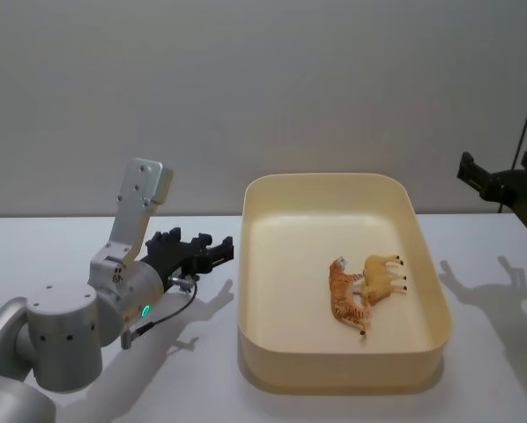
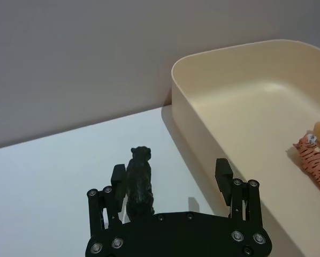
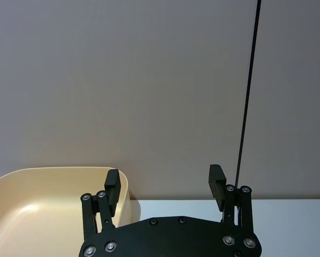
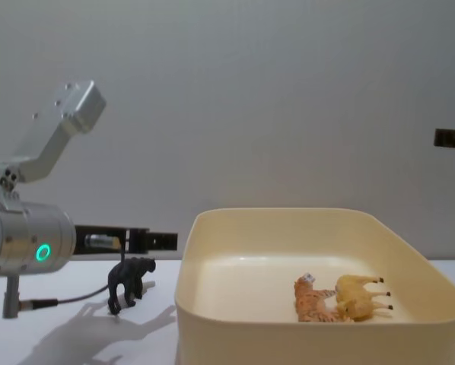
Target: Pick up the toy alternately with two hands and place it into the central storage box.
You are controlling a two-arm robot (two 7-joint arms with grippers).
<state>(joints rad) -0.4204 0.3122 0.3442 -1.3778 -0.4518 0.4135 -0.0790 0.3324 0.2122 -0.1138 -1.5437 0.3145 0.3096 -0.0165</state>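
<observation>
Fingers (image 2: 119, 184) of the left gripper (image 2: 170, 182) were spread open above a black panther toy (image 2: 139, 182) standing on the counter (image 2: 53, 171) beside the central storage box (image 2: 203, 85). Right gripper (image 3: 164, 187) was held raised, fingers open.

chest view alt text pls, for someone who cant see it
A black panther toy stands on the white table below the open left gripper. Right of it, the cream storage box holds a tiger toy and a yellow animal toy.

Smooth cream plastic storage box (image 1: 426, 264), matt white table (image 1: 61, 247).
</observation>
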